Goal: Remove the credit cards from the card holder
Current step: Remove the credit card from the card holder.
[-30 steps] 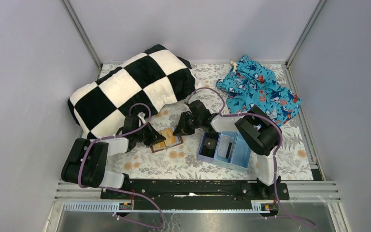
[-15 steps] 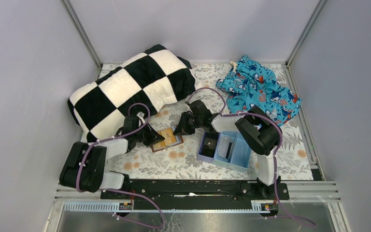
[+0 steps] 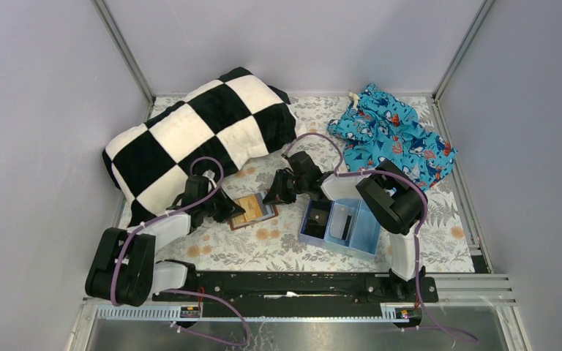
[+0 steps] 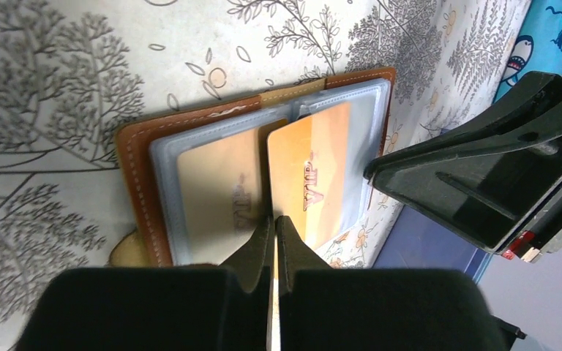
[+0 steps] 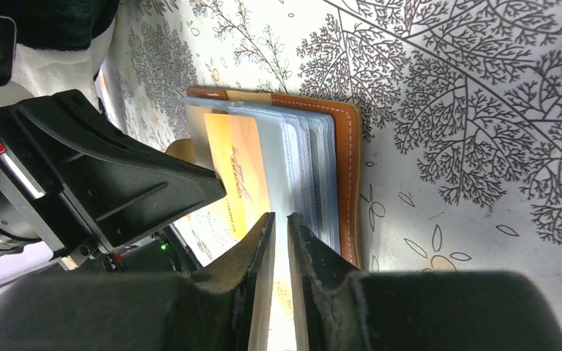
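Just ahead of left pincer (image 4: 274, 219), pressed shut on orange card (image 4: 315, 175): open card holder (image 4: 133, 168). In right pincer (image 5: 278, 218) nip: pale sleeve (image 5: 278, 161). Overhead only: black block in blue tray (image 3: 366, 231).

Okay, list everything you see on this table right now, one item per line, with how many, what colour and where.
cushion: one, black and white checks, far left
cloth: one, blue with a printed pattern, crumpled at far right
table cover: one, pale with a grey floral print, under everything
card holder: one, brown leather with clear sleeves, lying open at centre
orange-gold cards: two, lettered VIP, at the open card holder
tray: one, light blue, near right of the card holder
black item: one, in the tray's compartment nearest the card holder
left hand: shut on the edge of one orange-gold card
right hand: pinching a pale leaf of the card holder, sleeve or card unclear
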Tool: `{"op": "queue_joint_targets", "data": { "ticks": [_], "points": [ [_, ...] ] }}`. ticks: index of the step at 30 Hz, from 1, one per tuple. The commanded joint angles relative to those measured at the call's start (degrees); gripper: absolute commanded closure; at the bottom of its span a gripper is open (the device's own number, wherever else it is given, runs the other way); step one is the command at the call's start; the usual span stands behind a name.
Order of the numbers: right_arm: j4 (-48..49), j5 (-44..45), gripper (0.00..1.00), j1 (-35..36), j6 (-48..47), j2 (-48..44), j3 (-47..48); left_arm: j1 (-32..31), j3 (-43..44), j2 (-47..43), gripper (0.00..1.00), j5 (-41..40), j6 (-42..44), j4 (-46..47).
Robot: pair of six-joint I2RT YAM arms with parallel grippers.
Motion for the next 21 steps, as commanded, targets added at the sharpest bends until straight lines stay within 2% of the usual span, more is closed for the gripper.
{"op": "queue_joint_targets", "data": {
  "ticks": [1, 13, 21],
  "points": [
    [-10.95, 8.29, 0.78, -2.09, -3.85, 2.68, -3.51, 1.12, 1.41, -4.03, 1.0, -5.88, 2.17, -6.3],
    [-6.22, 1.35, 0.75, -2.03, -6.27, -3.24, -0.9, 1.23, 4.42, -5.74, 1.0, -2.5, 3.33, -11.14],
    [-3.0, -0.94, 0.63, -1.34, -6.14, -4.26, -0.79, 1.23, 6.83, -5.18, 1.0, 2.49, 3.78, -11.06]
  ]
}}
